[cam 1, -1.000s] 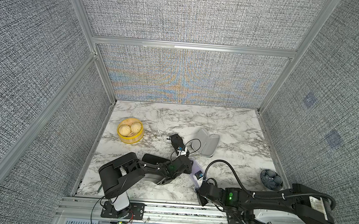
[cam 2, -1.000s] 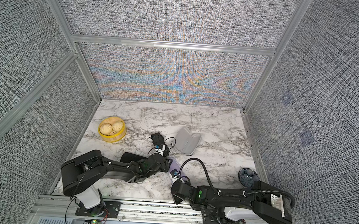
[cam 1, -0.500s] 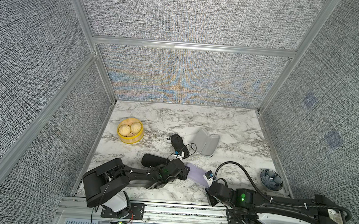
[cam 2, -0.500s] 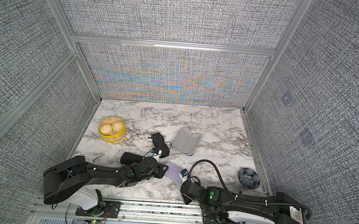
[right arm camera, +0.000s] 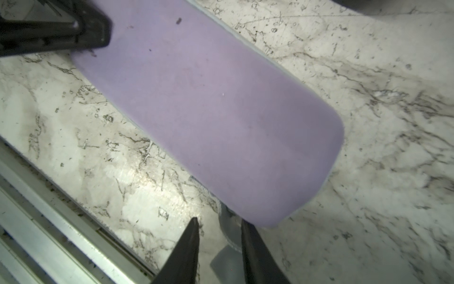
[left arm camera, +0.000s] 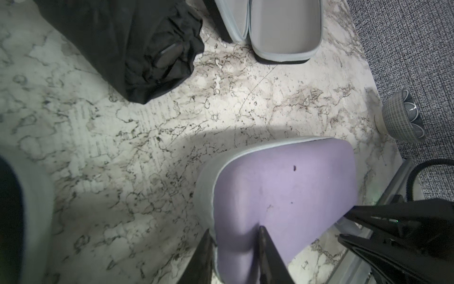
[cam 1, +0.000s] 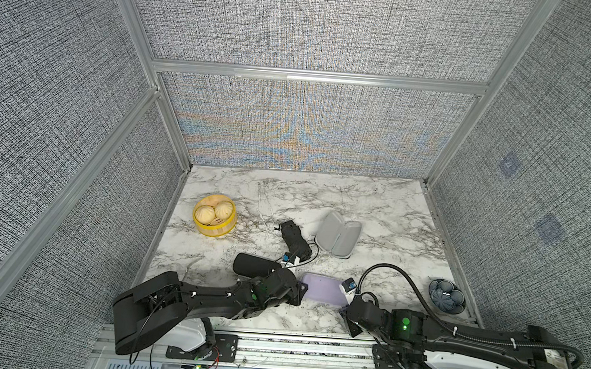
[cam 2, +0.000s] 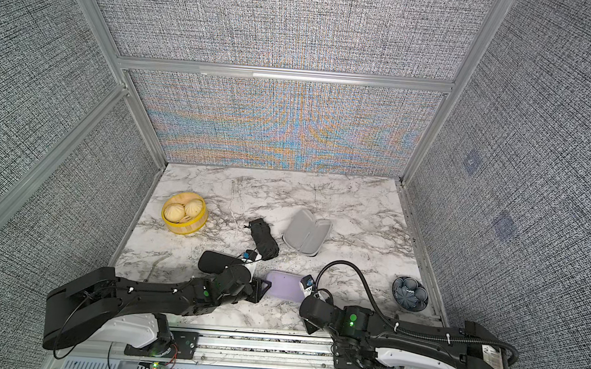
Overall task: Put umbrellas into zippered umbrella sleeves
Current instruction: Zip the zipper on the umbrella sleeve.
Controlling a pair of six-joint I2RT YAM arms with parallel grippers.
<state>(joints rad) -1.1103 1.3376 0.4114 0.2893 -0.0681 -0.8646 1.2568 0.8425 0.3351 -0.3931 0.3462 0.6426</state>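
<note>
So the lavender sleeve (cam 1: 322, 288) is lying flat and closed up on the marble table (cam 1: 321, 201), near the front edge, right between the two arms. Left gripper (left arm camera: 234, 230) is pinching one end, the shell dented between its fingers. Right gripper (right arm camera: 218, 221) sits at the opposite end, jaws parted, with a grey pull tab (right arm camera: 229, 237) in the gap, not clamped.

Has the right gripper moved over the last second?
Yes. The right gripper has shifted toward the blue bowl and now sits at the end of the lavender sleeve nearest that bowl.
</note>
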